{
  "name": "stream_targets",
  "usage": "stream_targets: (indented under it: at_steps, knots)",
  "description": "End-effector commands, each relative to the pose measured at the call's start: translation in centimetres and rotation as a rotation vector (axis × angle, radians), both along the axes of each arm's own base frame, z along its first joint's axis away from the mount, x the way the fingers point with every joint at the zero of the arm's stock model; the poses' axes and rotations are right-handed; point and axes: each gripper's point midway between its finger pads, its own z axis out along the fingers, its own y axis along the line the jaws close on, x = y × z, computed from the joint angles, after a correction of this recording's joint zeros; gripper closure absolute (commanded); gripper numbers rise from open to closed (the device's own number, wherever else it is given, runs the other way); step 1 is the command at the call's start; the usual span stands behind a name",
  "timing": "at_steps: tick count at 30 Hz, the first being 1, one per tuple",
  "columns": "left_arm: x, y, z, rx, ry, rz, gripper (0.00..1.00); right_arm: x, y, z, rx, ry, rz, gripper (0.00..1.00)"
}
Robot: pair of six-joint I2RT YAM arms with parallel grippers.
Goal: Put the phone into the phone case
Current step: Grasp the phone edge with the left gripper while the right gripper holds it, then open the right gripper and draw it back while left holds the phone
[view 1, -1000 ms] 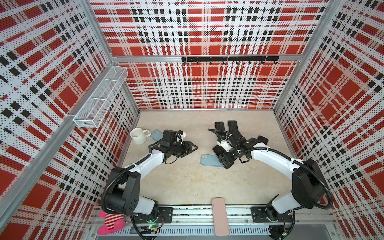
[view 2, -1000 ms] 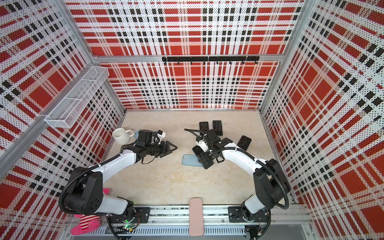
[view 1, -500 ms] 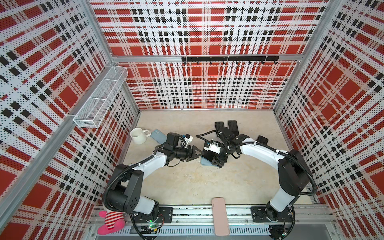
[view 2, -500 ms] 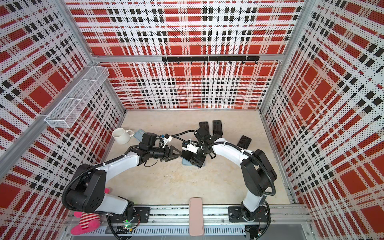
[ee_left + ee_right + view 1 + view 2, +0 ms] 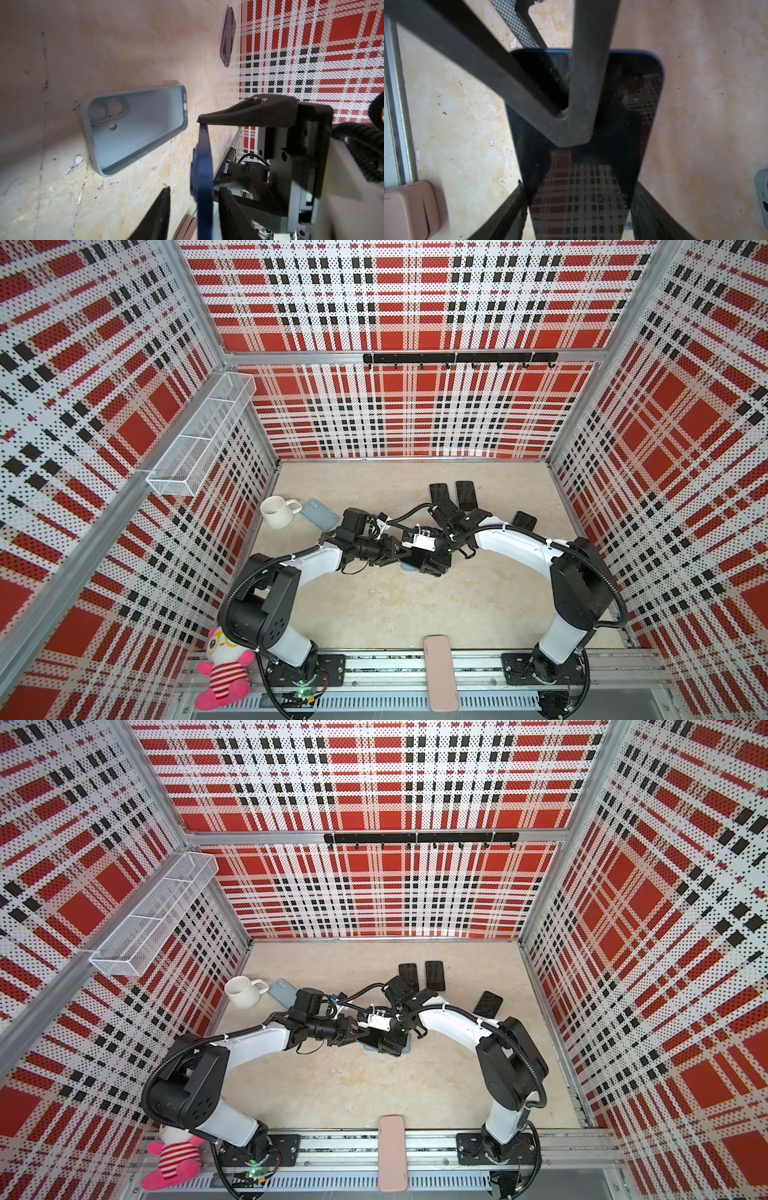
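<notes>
- Middle of the counter [image 5: 386, 614]: the left pincer [image 5: 193, 189] and right pincer [image 5: 579, 185] meet around the phone [image 5: 623, 124], leaving no way between them.
- The phone case [image 5: 141, 124] lies flat just beside them, its hollow side up and uncovered in the left wrist view.
- Far-left corner: a mug [image 5: 277, 511] and a pale blue slab [image 5: 320, 515] block it.
- Far edge, middle: a dark phone [image 5: 439, 495] with a second dark phone [image 5: 465, 494] just beside it.
- A third dark phone [image 5: 524, 520] lies near the right edge.
- Near half, between the two arms: bare, up to a pink slab [image 5: 440, 676] across the near edge.
</notes>
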Motion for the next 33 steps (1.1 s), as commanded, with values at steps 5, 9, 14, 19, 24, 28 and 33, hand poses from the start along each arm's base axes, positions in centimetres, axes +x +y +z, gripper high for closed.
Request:
stream_targets:
  at_steps: [5, 9, 14, 19, 24, 28, 33]
  knots:
    - [0.9, -1.1, 1.1, -0.034, -0.033, -0.007, 0.77, 0.5, 1.3, 1.2, 0.025, -0.049, 0.049, 0.56]
    - [0.9, -1.3, 1.5, -0.045, -0.048, -0.004, 0.84, 0.8, 1.4, 1.6, 0.028, -0.063, 0.048, 0.53]
    - [1.1, -1.7, 2.1, -0.064, -0.059, 0.002, 0.93, 0.9, 1.1, 1.7, 0.014, -0.072, 0.038, 0.43]
    - [1.7, -1.6, 2.7, -0.078, -0.083, 0.038, 0.99, 1.6, 0.7, 2.5, 0.014, -0.122, 0.005, 0.2]
    - [2.3, -1.4, 4.0, -0.121, -0.123, 0.102, 1.0, 2.6, -0.4, 4.2, 0.048, -0.205, -0.074, 0.0]
    - [3.2, -1.1, 4.2, -0.122, -0.161, 0.153, 1.0, 4.5, -2.3, 7.2, 0.162, -0.237, -0.276, 0.0]
    - [5.1, -0.6, 5.3, -0.13, -0.259, 0.263, 1.0, 7.7, -8.7, 10.2, 0.352, -0.177, -0.784, 0.0]
